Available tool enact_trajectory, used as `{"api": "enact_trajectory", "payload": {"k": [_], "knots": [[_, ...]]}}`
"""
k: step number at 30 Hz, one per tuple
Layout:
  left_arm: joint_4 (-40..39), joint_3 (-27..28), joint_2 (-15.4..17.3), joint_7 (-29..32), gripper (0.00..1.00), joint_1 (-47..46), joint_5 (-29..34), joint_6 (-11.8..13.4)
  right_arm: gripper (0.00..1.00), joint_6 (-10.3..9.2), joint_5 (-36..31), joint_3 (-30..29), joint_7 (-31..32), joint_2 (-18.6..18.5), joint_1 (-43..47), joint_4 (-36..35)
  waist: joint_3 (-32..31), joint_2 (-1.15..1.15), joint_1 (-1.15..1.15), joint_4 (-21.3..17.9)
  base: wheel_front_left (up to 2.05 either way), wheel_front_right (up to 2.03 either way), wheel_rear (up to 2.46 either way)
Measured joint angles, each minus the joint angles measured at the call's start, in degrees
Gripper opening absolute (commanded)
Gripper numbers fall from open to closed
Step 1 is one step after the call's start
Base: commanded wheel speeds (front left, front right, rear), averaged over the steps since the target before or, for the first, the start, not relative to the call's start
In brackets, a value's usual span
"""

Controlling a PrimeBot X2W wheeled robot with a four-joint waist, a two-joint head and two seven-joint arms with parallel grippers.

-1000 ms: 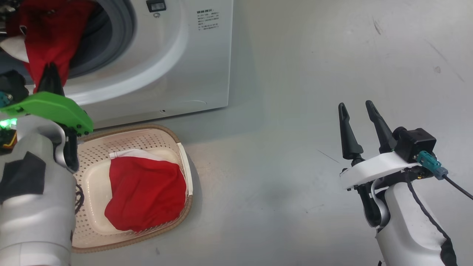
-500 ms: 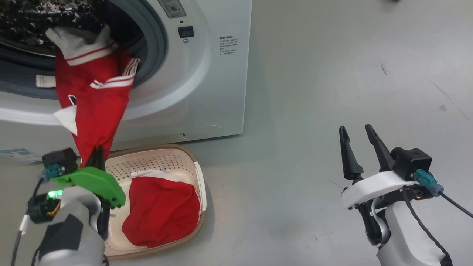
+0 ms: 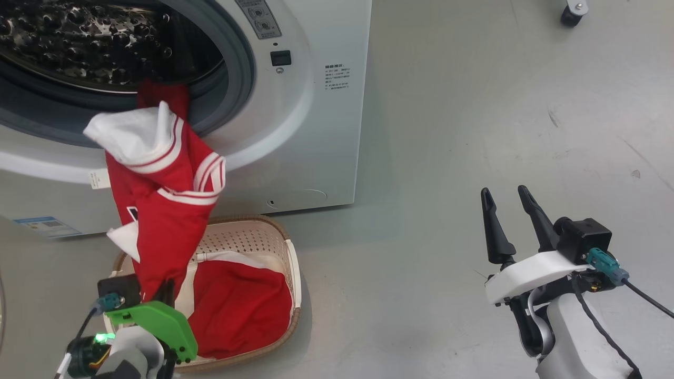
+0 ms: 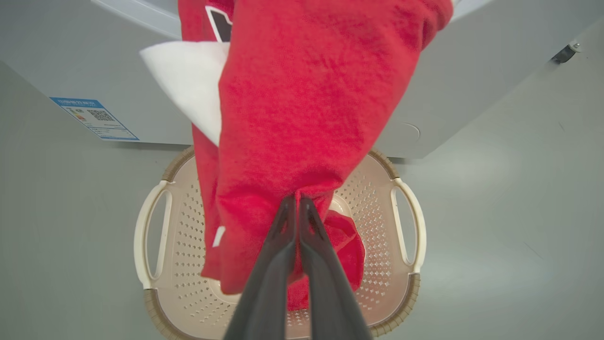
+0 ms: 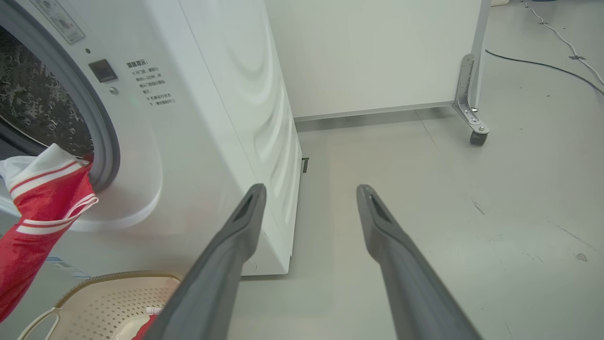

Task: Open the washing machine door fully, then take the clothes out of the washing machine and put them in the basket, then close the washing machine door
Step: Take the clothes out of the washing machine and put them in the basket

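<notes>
The white washing machine stands with its drum mouth open; the door is out of view. A red garment with white stripes hangs from the drum's grey rim down to my left gripper, which is shut on its lower end just above the basket. In the head view the left gripper sits over the basket's near left corner. A second red garment lies inside the cream basket. My right gripper is open over bare floor, well right of the machine, and is seen again as the right gripper.
A white panel on a castor stands behind the machine's right side, with a cable along the floor beyond it. A blue label sits low on the machine front. Grey floor spreads to the right.
The head camera has tilted up. My left gripper has drawn the red garment further out of the drum and down toward the basket. The right arm has hardly moved.
</notes>
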Motion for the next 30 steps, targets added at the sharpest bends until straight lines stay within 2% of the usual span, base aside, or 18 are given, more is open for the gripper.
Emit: {"api": "enact_trajectory", "payload": {"k": [10, 20, 30], "knots": [[2.0, -1.3, -0.2, 0.8, 0.00, 3.4, -0.9, -0.3, 1.00, 0.07, 0.0, 0.1, 0.0, 0.0, 0.5, -0.2, 0.5, 0.00, 0.00, -0.3, 0.00, 0.00, 0.00], [1.7, -2.8, -0.2, 0.9, 0.00, 3.2, -2.5, -0.4, 1.00, 0.07, -0.4, 0.1, 0.0, 0.0, 0.3, -1.5, 4.1, 0.00, 0.00, -0.9, 0.00, 0.00, 0.00], [-1.8, -2.4, -0.2, -0.5, 0.00, -3.1, -2.6, -0.4, 1.00, 0.05, -1.6, -0.9, 0.0, -0.1, -1.4, -3.3, 10.0, 0.00, 0.00, -2.0, 0.00, 0.00, 0.00]]}}
